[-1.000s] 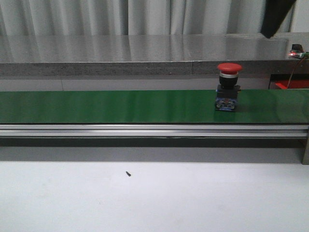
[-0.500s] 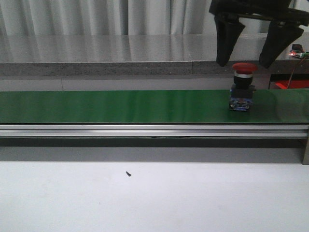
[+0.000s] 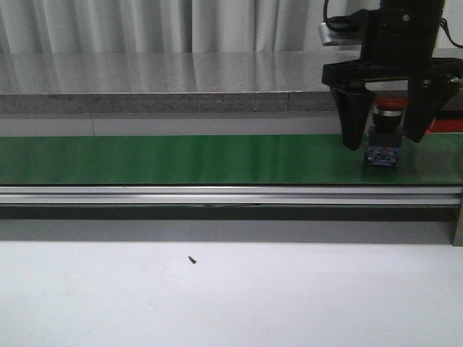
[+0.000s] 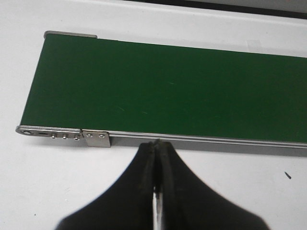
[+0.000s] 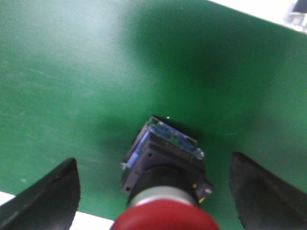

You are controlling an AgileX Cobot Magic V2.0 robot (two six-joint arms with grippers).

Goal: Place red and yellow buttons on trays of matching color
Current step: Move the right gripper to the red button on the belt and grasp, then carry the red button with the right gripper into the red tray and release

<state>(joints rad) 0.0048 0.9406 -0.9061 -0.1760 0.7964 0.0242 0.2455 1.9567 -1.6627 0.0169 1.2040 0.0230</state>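
A red button [image 3: 384, 136] with a mushroom cap, black body and blue base stands upright on the green conveyor belt [image 3: 181, 159] at the right. My right gripper [image 3: 383, 141] is open and straddles it, one finger on each side with gaps to the body. In the right wrist view the red button [image 5: 165, 191] sits between the two dark fingertips [image 5: 45, 201], untouched. My left gripper [image 4: 157, 146] is shut on nothing, hovering over the white table just before the belt's near rail [image 4: 201, 140]. No yellow button shows. A red patch [image 3: 445, 124] behind the belt at far right may be a tray.
The belt's aluminium frame [image 3: 217, 195] runs the full width in front of the belt. A grey raised ledge [image 3: 145, 101] lies behind it. A small black screw [image 3: 192, 259] lies on the white table [image 3: 231, 296]. The belt's left end [image 4: 48, 86] shows in the left wrist view.
The red button has ridden the belt to the right. My right gripper came down from above and now brackets the button with its fingers spread.
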